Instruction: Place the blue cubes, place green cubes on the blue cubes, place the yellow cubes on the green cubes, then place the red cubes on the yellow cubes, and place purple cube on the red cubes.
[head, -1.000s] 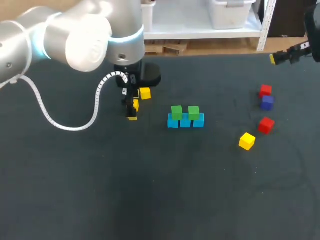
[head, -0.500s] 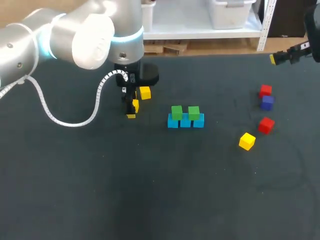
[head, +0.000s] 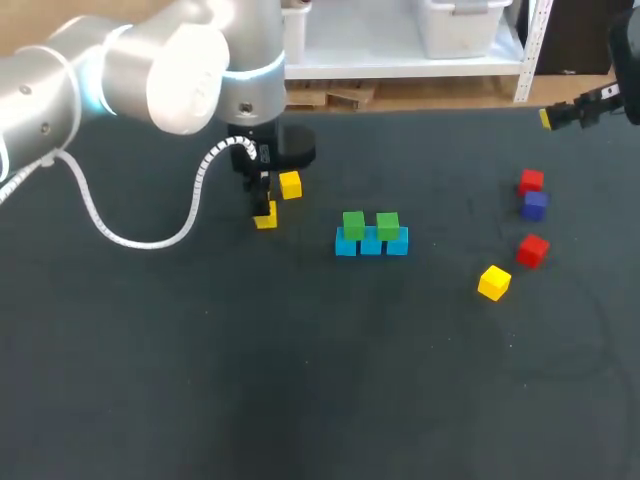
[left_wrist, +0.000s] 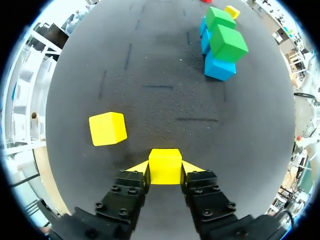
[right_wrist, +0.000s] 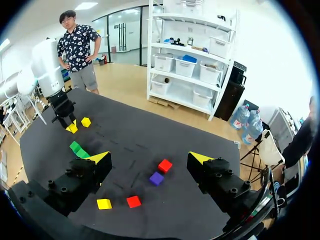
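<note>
Sitting between the fingers of the left pincer (left_wrist: 165, 170), a yellow cube (left_wrist: 165, 161) is clamped from both sides; a second yellow cube (left_wrist: 107, 128) lies just beside it. The right pincer (right_wrist: 149, 158) hangs wide apart, holding nothing.

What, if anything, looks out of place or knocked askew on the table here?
Nothing stands out. Two green cubes sit upright on the row of blue cubes, the left gripper is shut on a yellow cube, and the loose cubes lie flat on the table.
</note>
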